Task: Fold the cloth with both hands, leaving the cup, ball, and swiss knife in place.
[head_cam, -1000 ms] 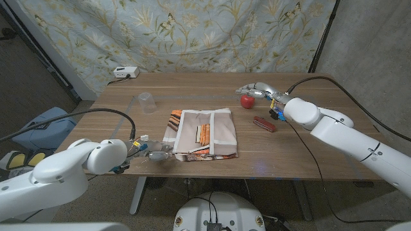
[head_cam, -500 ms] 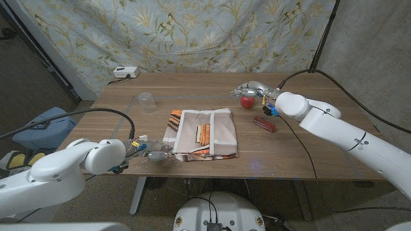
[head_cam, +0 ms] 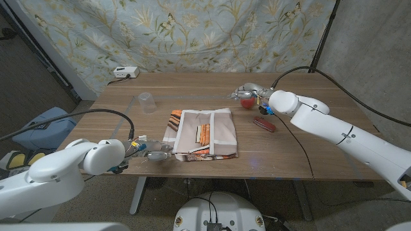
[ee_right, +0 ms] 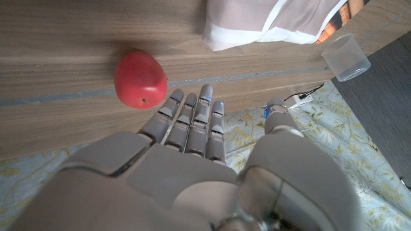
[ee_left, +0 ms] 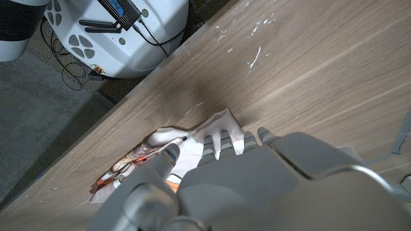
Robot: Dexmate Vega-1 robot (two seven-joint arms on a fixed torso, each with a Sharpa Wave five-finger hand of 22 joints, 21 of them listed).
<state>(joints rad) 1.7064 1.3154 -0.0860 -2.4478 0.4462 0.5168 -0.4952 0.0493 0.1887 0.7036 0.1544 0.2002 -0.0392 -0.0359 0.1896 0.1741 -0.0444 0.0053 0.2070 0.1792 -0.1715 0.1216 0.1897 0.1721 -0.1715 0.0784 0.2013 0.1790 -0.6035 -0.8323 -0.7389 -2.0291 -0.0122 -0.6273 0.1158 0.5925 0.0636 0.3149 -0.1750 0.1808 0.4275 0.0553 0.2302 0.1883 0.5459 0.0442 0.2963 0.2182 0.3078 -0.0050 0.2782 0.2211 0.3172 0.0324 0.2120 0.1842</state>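
My left hand (head_cam: 153, 154) sits at the near edge of the bench (head_cam: 302, 151), just beside the near left corner of the cloth (head_cam: 201, 133). In the left wrist view my fingers (ee_left: 217, 145) reach over that corner of the cloth (ee_left: 164, 149); they lie close to the fabric, but whether they pinch it I cannot tell.

My right hand (head_cam: 249, 91) hovers at the far right of the bench, beside the ball (head_cam: 246, 101). In the right wrist view its fingers (ee_right: 192, 122) are stretched out side by side, thumb held apart, clamped on nothing. The red ball (ee_right: 140, 79) lies just off my fingertips on the bare wood, near them but apart. The right hand (ee_right: 186, 167) is seen from its back, above the bench surface.

The cloth lies folded in the middle of the bench, beige with white bands and an orange-striped part showing at its left and centre. Its edge (ee_right: 270, 22) lies to the side of the ball, ahead of my right fingers.

The cup (head_cam: 147, 102), clear plastic, stands upright well to the far side of my left fingers; it also shows past the cloth (ee_right: 347, 56) from my right fingers. The swiss knife (head_cam: 264, 124), dark red, lies on the bench nearer to me than the ball, beneath my right forearm.
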